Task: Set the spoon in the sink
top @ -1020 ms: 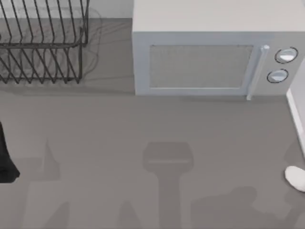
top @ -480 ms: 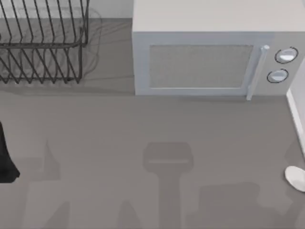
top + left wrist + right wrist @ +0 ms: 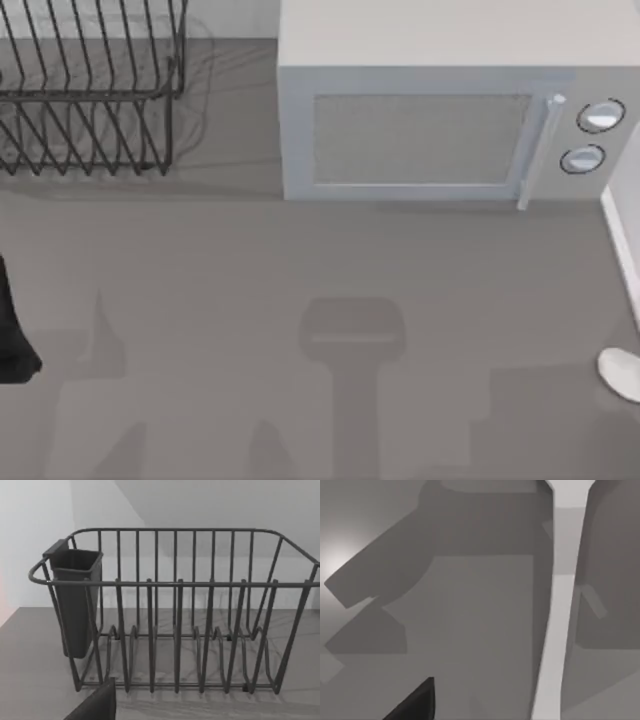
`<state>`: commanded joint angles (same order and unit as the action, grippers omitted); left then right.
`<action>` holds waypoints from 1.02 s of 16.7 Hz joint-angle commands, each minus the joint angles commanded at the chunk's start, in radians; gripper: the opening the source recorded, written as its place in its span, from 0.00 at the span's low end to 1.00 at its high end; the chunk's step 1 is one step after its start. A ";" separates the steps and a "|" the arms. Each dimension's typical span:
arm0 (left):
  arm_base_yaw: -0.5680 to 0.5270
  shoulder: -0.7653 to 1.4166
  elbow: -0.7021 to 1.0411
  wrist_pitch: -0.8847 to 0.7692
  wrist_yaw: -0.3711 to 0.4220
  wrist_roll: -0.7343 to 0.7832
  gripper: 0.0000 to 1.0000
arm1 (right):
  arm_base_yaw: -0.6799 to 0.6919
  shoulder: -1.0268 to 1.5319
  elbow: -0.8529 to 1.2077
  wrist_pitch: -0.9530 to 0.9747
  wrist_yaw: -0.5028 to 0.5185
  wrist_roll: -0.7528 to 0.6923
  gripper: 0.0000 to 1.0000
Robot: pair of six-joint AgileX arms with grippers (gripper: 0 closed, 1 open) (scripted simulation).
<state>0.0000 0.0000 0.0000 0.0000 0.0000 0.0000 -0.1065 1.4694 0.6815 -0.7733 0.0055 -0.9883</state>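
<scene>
The spoon (image 3: 622, 372) lay on the grey table (image 3: 300, 260) at the far right edge of the top view, its off-white rounded end showing, well below the microwave (image 3: 440, 120) and its two knobs. In the right wrist view a long pale strip (image 3: 560, 630) ran across the table surface; it may have been the spoon's handle, though that could not be settled. No sink was visible, so the spoon had not yet been set where the task wanted it, and by its resting flat on the table nothing was holding it. The left arm (image 3: 12, 330) sat at the left edge of the top view, apparently parked, its wrist camera facing the wire dish rack (image 3: 175, 620) with the dark cutlery cup (image 3: 75, 600) hung on one end. A dark wedge (image 3: 412, 702) at the edge of the right wrist view was probably part of the right gripper, which suggested it hovered above the table near the spoon. Whether the fingers of either gripper were spread or pressed together could not be told, and nothing showed them touching anything.
</scene>
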 joint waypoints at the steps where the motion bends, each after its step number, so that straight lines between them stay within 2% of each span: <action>1: 0.000 0.000 0.000 0.000 0.000 0.000 1.00 | 0.000 0.026 -0.029 0.057 0.000 0.000 1.00; 4: 0.000 0.000 0.000 0.000 0.000 0.000 1.00 | 0.000 0.082 -0.093 0.168 0.000 0.001 1.00; 9: 0.000 0.000 0.000 0.000 0.000 0.000 1.00 | 0.000 0.093 -0.106 0.189 0.000 0.001 1.00; 17: 0.000 0.000 0.000 0.000 0.000 0.000 1.00 | 0.000 0.093 -0.106 0.189 0.000 0.001 0.40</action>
<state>0.0000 0.0000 0.0000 0.0000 0.0000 0.0000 -0.1069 1.5629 0.5756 -0.5846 0.0054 -0.9877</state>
